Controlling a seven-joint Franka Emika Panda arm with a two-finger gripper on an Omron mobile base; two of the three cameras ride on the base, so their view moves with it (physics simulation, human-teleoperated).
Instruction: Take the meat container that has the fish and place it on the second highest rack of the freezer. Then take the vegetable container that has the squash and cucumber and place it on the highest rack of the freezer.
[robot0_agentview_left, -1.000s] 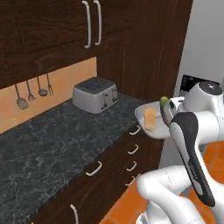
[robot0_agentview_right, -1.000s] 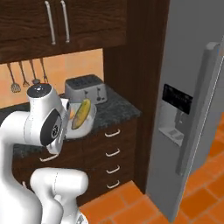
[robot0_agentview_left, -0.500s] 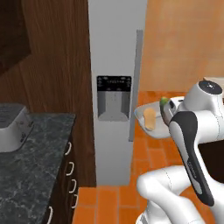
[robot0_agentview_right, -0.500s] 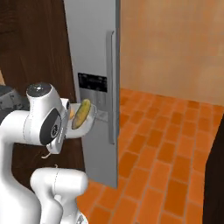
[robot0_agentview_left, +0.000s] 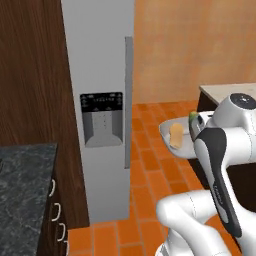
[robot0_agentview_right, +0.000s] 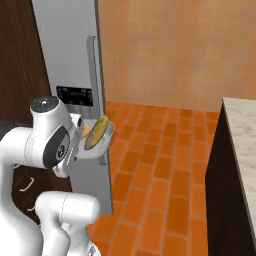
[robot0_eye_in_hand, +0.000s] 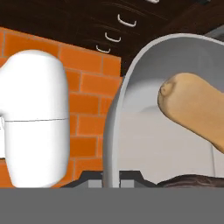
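Pincer of mine (robot0_eye_in_hand: 111, 177) clamped on the rim of the grey bowl (robot0_agentview_left: 172, 131) — squash (robot0_agentview_left: 176, 136) and cucumber (robot0_agentview_right: 96, 133) inside, carried mid-air — open grey freezer (robot0_agentview_left: 100, 75) ahead, brick floor (robot0_agentview_right: 165, 165) below.

Both base cams look forward over the arm at the freezer (robot0_agentview_left: 100, 100); hand cam's right against the bowl (robot0_eye_in_hand: 131, 131) by the fingers.

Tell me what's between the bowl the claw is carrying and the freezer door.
Nothing: in the left base view, bare orange tile floor shows between the bowl and the open freezer door.
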